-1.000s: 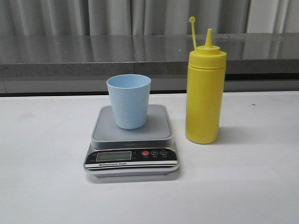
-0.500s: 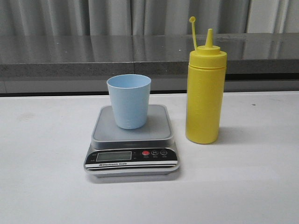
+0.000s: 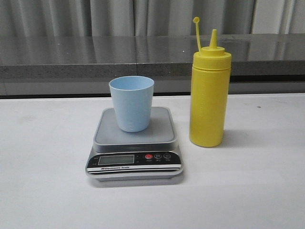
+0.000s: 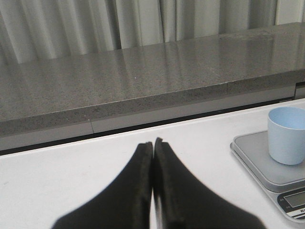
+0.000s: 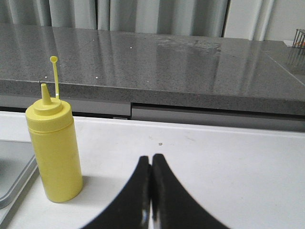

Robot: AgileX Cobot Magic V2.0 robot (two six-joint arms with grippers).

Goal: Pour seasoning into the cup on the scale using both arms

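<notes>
Here the cup [image 3: 131,103] is standing upright on the scale's [image 3: 135,143] grey platform, toward its back and a little left of the middle, its mouth open to the air; the front view is looking at it from the side, so what lies inside cannot be told, and the left wrist view is showing only the pale blue wall and rim. The scale is resting flat on the white table [image 3: 43,186], its black front panel with display and red button facing the camera. The bottle [image 3: 209,93] is standing upright on the table just beside the scale, on the robot's right, not touching it; its nozzle is pointing straight up and its small cap is sticking up on a thin tether beside the nozzle, so the tip is uncovered. The yellow wall is opaque, so the fill level cannot be told. The left gripper [image 4: 153,149] is hanging over bare table well left of the scale, its two black fingers [image 4: 138,191] pressing together with nothing between them. The right gripper [image 5: 151,162] is hanging over the table to the right of the bottle, well apart from it, its fingers [image 5: 167,200] likewise meeting tip to tip and holding nothing. Behind the table a dark grey stone counter [image 3: 95,55] is running across, with pale curtains [image 3: 71,16] above it.
</notes>
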